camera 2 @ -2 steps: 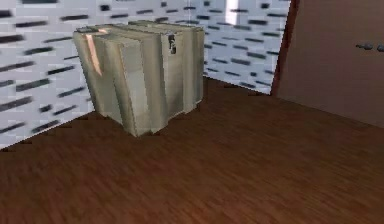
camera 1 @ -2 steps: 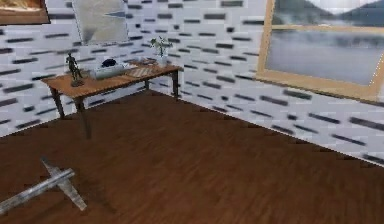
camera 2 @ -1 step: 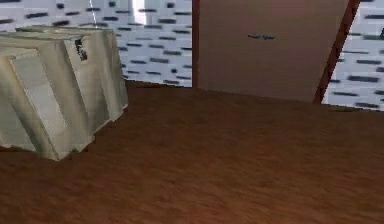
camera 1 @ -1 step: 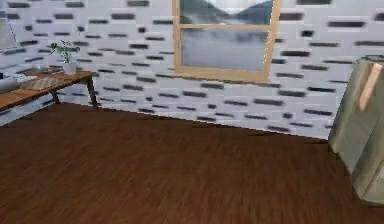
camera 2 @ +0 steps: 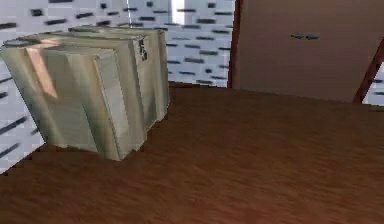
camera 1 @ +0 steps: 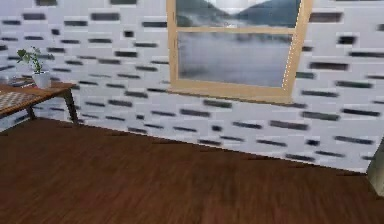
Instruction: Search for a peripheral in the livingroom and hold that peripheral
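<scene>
Table [camera 1: 45,92], potted plant [camera 1: 36,65]: cut at forward view's left edge. Window [camera 1: 240,60]: top cropped. Wooden crate [camera 2: 95,85] by brick wall [camera 2: 200,40]; floor [camera 2: 250,150] open toward door [camera 2: 300,45]. Gripper state: cannot tell.

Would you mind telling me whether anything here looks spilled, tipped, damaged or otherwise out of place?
Nothing stands out. The potted plant stands upright on the table, the window looks intact, and the wooden crate sits flat on the floor. The door looks shut.
</scene>
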You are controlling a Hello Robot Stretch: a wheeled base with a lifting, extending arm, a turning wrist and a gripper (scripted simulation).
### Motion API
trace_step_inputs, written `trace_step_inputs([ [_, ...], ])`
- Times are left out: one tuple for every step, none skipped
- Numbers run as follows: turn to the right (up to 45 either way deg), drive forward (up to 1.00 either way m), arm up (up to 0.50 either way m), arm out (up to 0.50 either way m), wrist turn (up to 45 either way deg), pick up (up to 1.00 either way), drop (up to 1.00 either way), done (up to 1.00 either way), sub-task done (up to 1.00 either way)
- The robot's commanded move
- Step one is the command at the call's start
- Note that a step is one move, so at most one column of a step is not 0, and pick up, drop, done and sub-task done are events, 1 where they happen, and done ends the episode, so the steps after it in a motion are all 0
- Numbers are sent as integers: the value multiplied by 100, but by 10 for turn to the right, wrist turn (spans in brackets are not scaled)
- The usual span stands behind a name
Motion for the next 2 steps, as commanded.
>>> trace_step_inputs([
  [-420, 0, 0, 0, 0, 0, 0, 0, 0],
  [0, 60, 0, 0, 0, 0, 0, 0, 0],
])
